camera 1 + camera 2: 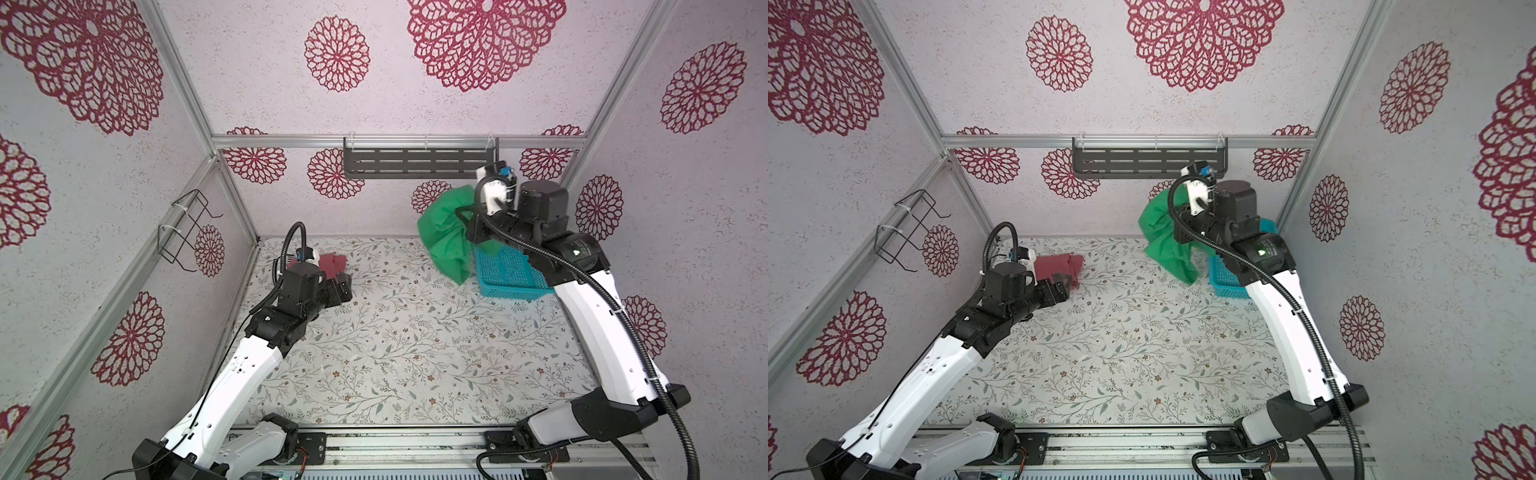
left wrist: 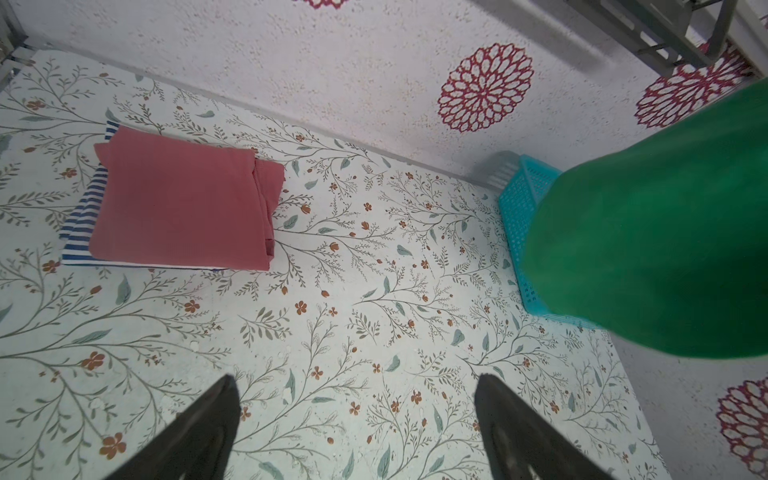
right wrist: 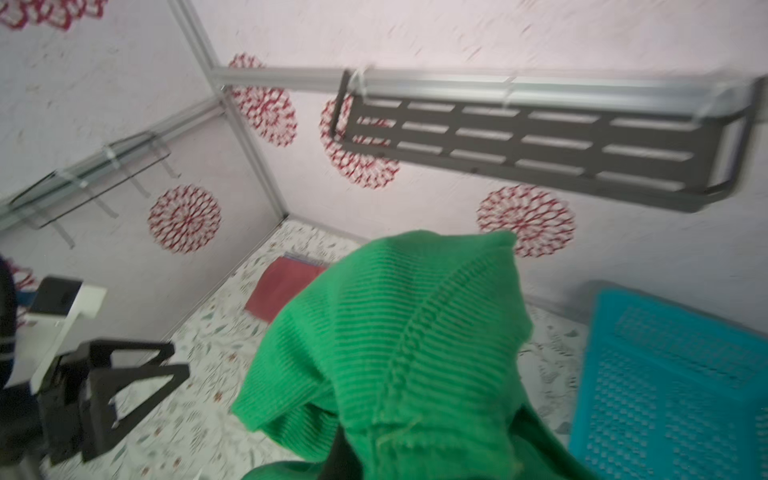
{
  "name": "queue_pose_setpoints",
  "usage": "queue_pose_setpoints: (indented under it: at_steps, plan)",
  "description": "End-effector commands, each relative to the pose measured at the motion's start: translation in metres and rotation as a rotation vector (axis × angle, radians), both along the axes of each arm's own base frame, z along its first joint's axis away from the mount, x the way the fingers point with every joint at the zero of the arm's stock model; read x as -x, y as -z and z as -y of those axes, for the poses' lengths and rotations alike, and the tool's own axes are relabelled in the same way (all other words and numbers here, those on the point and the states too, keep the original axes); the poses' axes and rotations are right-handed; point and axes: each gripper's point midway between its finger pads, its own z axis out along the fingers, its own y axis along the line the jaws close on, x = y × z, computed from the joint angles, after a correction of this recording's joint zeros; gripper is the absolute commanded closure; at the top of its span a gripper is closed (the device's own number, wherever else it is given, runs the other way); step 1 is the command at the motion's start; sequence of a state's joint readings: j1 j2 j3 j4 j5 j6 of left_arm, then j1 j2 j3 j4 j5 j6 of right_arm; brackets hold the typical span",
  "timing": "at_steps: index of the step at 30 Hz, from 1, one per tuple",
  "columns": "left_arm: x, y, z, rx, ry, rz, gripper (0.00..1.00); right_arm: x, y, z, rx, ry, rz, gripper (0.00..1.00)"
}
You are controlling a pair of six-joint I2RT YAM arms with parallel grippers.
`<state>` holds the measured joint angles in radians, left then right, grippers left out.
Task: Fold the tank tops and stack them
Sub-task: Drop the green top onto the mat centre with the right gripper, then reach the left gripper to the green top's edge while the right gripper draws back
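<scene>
Floral table (image 1: 415, 353), right pincer (image 1: 464, 218) raised clutching green top (image 1: 442, 237), left pincer (image 2: 357, 380) spread

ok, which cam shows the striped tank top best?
Left wrist: the striped tank top peeks out from under the folded pink top. Right wrist gives only a blurred sliver; in both top views I can't make it out.
</scene>
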<state>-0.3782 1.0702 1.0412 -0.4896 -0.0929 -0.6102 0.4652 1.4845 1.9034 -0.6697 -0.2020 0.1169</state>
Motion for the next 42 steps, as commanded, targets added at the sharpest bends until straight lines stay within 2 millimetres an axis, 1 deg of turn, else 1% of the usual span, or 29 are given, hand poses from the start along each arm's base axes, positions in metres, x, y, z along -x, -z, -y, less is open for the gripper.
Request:
queue_pose_setpoints:
  at_steps: [1, 3, 4, 5, 6, 7, 8, 9, 11, 12, 14, 17, 18, 19, 20, 21, 22, 24, 26, 28, 31, 32, 33, 34, 35, 37, 39, 41, 42]
  plan:
    - [0.005, 0.003, -0.008, 0.026, -0.016, -0.003, 0.11, 0.011, 0.049, -0.047, -0.025, -0.166, -0.140, 1.00]
    - [0.007, 0.018, -0.014, 0.031, -0.028, -0.048, 0.15, 0.001, 0.076, -0.055, -0.038, -0.161, -0.194, 1.00]
    - [0.007, 0.027, -0.015, 0.034, -0.026, -0.073, 0.16, -0.008, 0.090, -0.054, -0.016, -0.134, -0.217, 0.95]
    - [0.007, 0.037, -0.016, 0.029, -0.030, -0.106, 0.16, -0.020, 0.107, -0.049, 0.019, -0.087, -0.245, 0.80]
    - [0.008, 0.048, -0.020, 0.008, -0.044, -0.144, 0.17, -0.035, 0.123, -0.039, 0.055, -0.025, -0.264, 0.65]
    - [0.009, 0.058, -0.023, -0.016, -0.056, -0.180, 0.17, -0.048, 0.135, -0.027, 0.086, 0.040, -0.275, 0.58]
    - [0.010, 0.068, -0.026, -0.040, -0.067, -0.220, 0.17, -0.063, 0.148, -0.005, 0.113, 0.131, -0.294, 0.54]
    - [0.013, 0.077, -0.028, -0.058, -0.075, -0.256, 0.18, -0.074, 0.157, 0.014, 0.130, 0.202, -0.311, 0.52]
    - [0.019, 0.089, -0.027, -0.099, -0.079, -0.304, 0.21, -0.076, 0.167, 0.034, 0.151, 0.264, -0.335, 0.52]
    - [0.022, 0.094, -0.022, -0.115, -0.072, -0.321, 0.22, -0.072, 0.169, 0.038, 0.163, 0.278, -0.333, 0.52]
    - [0.030, 0.105, -0.007, -0.110, -0.042, -0.356, 0.25, -0.055, 0.181, 0.034, 0.176, 0.259, -0.369, 0.52]
    - [0.039, 0.124, 0.015, -0.078, -0.011, -0.396, 0.31, -0.014, 0.221, 0.013, 0.212, 0.191, -0.471, 0.56]
    - [0.040, 0.127, 0.022, -0.055, -0.004, -0.392, 0.36, 0.002, 0.239, 0.007, 0.219, 0.165, -0.514, 0.57]
    - [0.041, 0.126, 0.035, -0.024, 0.024, -0.378, 0.42, 0.016, 0.257, 0.005, 0.210, 0.155, -0.559, 0.58]
    - [0.040, 0.123, 0.047, -0.008, 0.050, -0.366, 0.46, 0.025, 0.270, 0.005, 0.182, 0.157, -0.593, 0.60]
    - [0.040, 0.122, 0.062, -0.013, 0.084, -0.364, 0.52, 0.036, 0.286, 0.003, 0.145, 0.143, -0.635, 0.62]
    - [0.040, 0.122, 0.079, -0.037, 0.125, -0.375, 0.57, 0.043, 0.299, 0.002, 0.122, 0.138, -0.664, 0.63]
    - [0.040, 0.129, 0.109, -0.096, 0.197, -0.409, 0.60, 0.050, 0.317, 0.007, 0.100, 0.170, -0.696, 0.64]
    - [0.035, 0.137, 0.143, -0.097, 0.264, -0.417, 0.59, 0.049, 0.326, 0.027, 0.083, 0.266, -0.692, 0.67]
    - [0.030, 0.146, 0.176, -0.113, 0.323, -0.431, 0.55, 0.046, 0.330, 0.050, 0.022, 0.352, -0.693, 0.67]
    - [0.030, 0.164, 0.206, -0.268, 0.370, -0.498, 0.52, 0.046, 0.331, 0.084, -0.024, 0.451, -0.674, 0.67]
    - [0.030, 0.170, 0.210, -0.346, 0.374, -0.517, 0.53, 0.047, 0.332, 0.092, -0.032, 0.470, -0.668, 0.66]
    - [0.027, 0.174, 0.213, -0.427, 0.367, -0.522, 0.57, 0.048, 0.332, 0.099, -0.045, 0.487, -0.659, 0.66]
    - [0.025, 0.187, 0.218, -0.493, 0.367, -0.542, 0.58, 0.049, 0.332, 0.104, -0.054, 0.499, -0.652, 0.67]
    - [0.024, 0.194, 0.224, -0.509, 0.377, -0.553, 0.58, 0.051, 0.334, 0.107, -0.058, 0.506, -0.652, 0.67]
    - [0.017, 0.207, 0.235, -0.516, 0.382, -0.562, 0.48, 0.054, 0.336, 0.110, -0.063, 0.500, -0.653, 0.66]
    - [0.008, 0.221, 0.238, -0.541, 0.376, -0.574, 0.33, 0.057, 0.338, 0.110, -0.067, 0.483, -0.657, 0.66]
    - [0.002, 0.236, 0.239, -0.563, 0.380, -0.606, 0.31, 0.060, 0.339, 0.107, -0.067, 0.459, -0.656, 0.66]
    - [0.000, 0.242, 0.239, -0.573, 0.381, -0.619, 0.34, 0.061, 0.339, 0.107, -0.067, 0.455, -0.656, 0.66]
